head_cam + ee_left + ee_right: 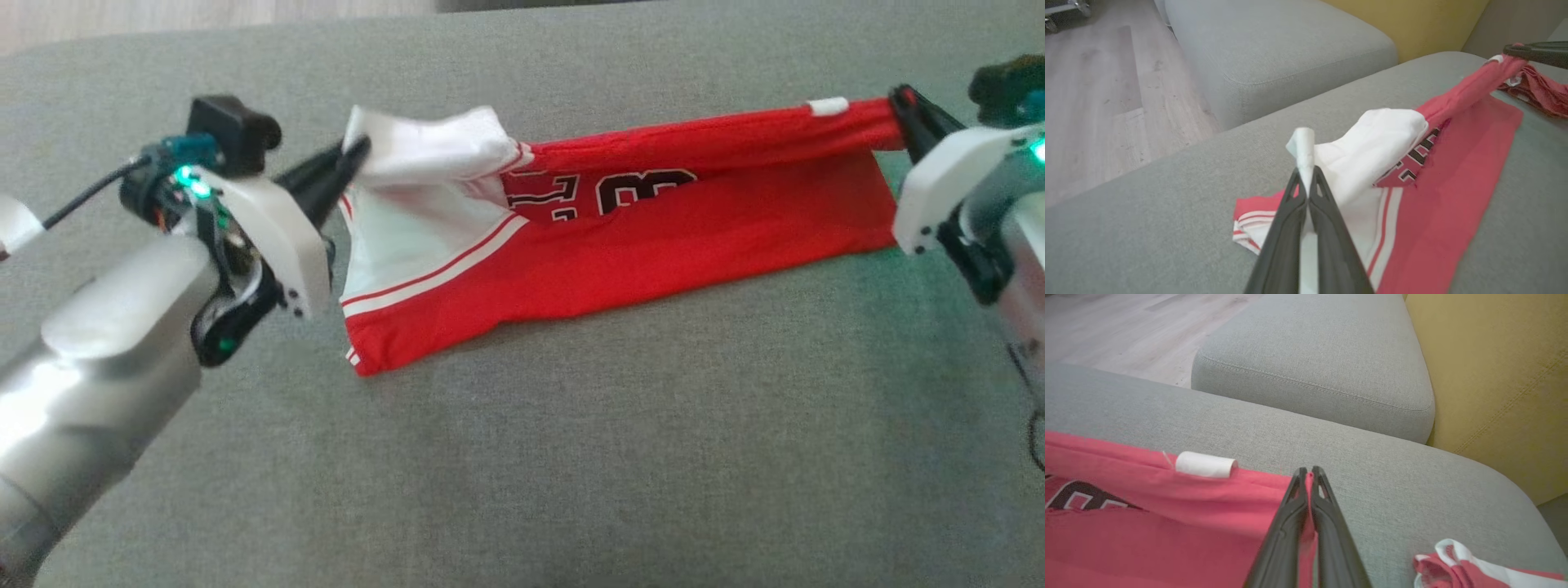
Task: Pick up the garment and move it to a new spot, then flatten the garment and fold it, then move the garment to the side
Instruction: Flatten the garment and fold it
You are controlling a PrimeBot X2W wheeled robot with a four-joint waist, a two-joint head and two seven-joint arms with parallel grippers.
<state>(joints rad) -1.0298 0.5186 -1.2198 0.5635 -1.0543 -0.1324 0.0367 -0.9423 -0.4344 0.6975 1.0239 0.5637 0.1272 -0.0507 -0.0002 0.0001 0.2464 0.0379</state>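
The garment [620, 245] is a red jersey with a white panel, white stripes and dark lettering, stretched across the grey cushion [522, 457]. My left gripper [357, 149] is shut on its white corner at the left, lifted off the cushion. My right gripper [902, 102] is shut on the red edge at the right, next to a white tag [828, 106]. The top edge hangs taut between the two; the lower part lies on the cushion. In the left wrist view the gripper [1305, 171] pinches white cloth [1372, 151]. The right wrist view shows the right gripper [1307, 473] pinching the red hem [1167, 490].
A second grey cushion [1323, 355] lies beyond, with yellow upholstery [1502, 375] beside it and wooden floor [1094, 102] past the edge. Another bunched red and white cloth [1474, 567] lies near the right gripper.
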